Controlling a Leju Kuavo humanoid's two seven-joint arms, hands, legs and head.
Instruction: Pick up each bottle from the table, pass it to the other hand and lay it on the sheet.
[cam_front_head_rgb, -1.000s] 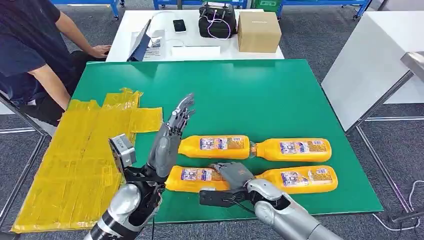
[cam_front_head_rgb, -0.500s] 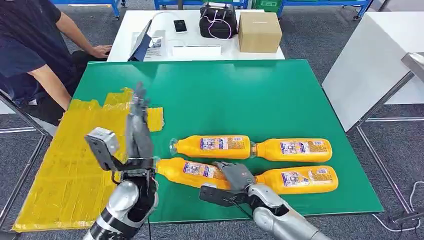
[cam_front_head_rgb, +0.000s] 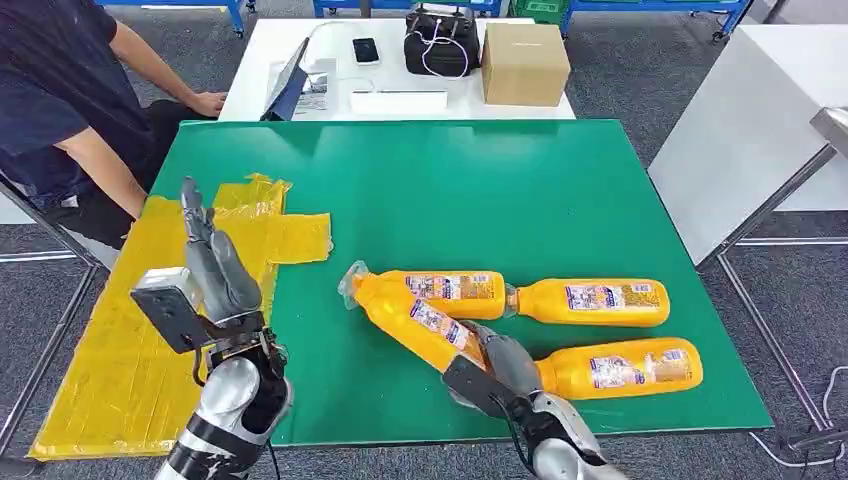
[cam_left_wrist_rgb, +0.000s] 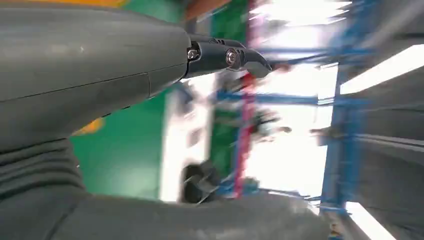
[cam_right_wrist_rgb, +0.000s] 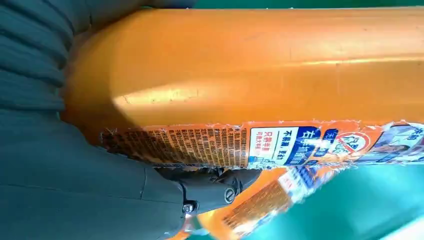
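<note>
Right hand (cam_front_head_rgb: 500, 362) grips the held bottle (cam_front_head_rgb: 415, 318) near its base, fingers wrapped round the body; the bottle slants up toward 10 o'clock, its neck crossing the capped end of a second bottle (cam_front_head_rgb: 450, 291). The right wrist view adds what the head view lacks: the label print close up and a dark finger (cam_right_wrist_rgb: 220, 187) pressed under the orange body (cam_right_wrist_rgb: 250, 65). Left hand (cam_front_head_rgb: 215, 265) stands upright above the yellow sheet (cam_front_head_rgb: 120, 340), fingers straight and apart, holding nothing. Two further bottles (cam_front_head_rgb: 595, 301) (cam_front_head_rgb: 625, 367) lie flat on the green worktop (cam_front_head_rgb: 480, 190). The left wrist view is motion-blurred; its background is hard to make out.
</note>
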